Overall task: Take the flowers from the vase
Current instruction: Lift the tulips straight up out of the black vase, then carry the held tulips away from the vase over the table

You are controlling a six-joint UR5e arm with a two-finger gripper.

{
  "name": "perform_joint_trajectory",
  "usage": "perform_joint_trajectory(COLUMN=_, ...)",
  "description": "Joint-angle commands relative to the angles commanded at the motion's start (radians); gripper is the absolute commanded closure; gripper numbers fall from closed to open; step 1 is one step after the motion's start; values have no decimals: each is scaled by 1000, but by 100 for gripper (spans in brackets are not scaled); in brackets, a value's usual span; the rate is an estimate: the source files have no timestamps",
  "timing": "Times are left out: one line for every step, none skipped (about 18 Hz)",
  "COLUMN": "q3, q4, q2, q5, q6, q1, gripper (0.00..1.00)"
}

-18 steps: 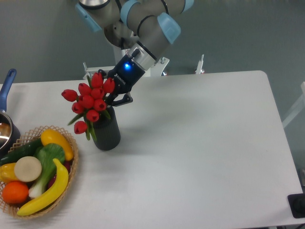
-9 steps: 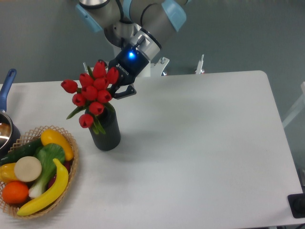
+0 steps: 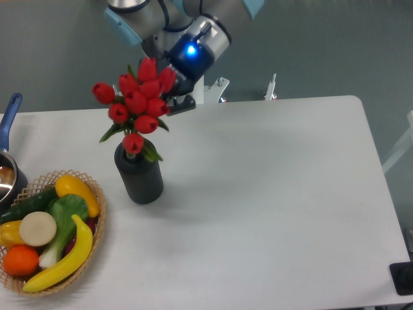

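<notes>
The flowers (image 3: 138, 103) are a tight bunch of red tulip buds with green leaves. They are partway out of the black vase (image 3: 139, 177), their lowest bud and leaves just over its mouth. The vase stands upright on the white table (image 3: 271, 194), left of centre. My gripper (image 3: 169, 98) is shut on the flowers from the right, behind the buds; its fingertips are mostly hidden by them. A blue light shows on the wrist.
A wicker basket (image 3: 97, 213) with a banana, an orange and other produce sits at the front left. A blue-handled pot (image 3: 8, 161) is at the left edge. White brackets stand at the table's back edge (image 3: 273, 87).
My gripper has risen up and a little right with the flowers. The bunch has come partway up out of the vase, which stayed in place.
</notes>
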Motion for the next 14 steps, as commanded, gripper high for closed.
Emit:
perform_joint_trajectory(q3=12, q4=0, q2=0, q5=-3, q6=-11, q1=14, gripper=96)
perform_joint_trajectory(q3=26, q4=0, q2=2, q5=-12, q6=-21, q1=26, gripper=96)
perform_joint_trajectory(q3=38, q4=0, q2=2, q5=-29, q6=-35, q1=35, gripper=96)
perform_joint_trajectory(q3=48, q4=0, q2=2, q5=-46, q6=-57, q1=52, gripper=96)
perform_joint_trajectory(q3=57, q4=0, q2=3, q5=-63, q6=-75, q1=72, gripper=96)
perform_joint_trajectory(q3=66, q4=0, q2=3, q5=-78, q6=-81, q1=86, gripper=96)
perform_joint_trajectory(q3=75, q4=0, q2=3, q5=-87, q6=-84, q1=103, gripper=96)
perform_joint_trajectory(q3=83, q4=0, q2=2, q5=-94, q6=-86, q1=123, gripper=96)
perform_joint_trajectory(q3=91, q4=0, q2=0, q5=-98, q6=-85, q1=139, gripper=96)
perform_joint_trajectory(q3=100, q4=0, q2=-6, q5=-98, q6=-83, q1=155, gripper=96)
perform_joint_trajectory(q3=107, q4=0, q2=-11, q5=-98, q6=-78, q1=169, gripper=96)
perform_joint_trajectory(q3=118, q4=2, q2=-12, q5=-98, q6=-74, q1=192, gripper=96)
perform_joint_trajectory(q3=127, q4=0, q2=-14, q5=-98, q6=-74, q1=213, gripper=96)
perform_joint_trajectory(q3=130, q4=2, q2=-17, q5=-97, q6=-72, q1=239, gripper=96)
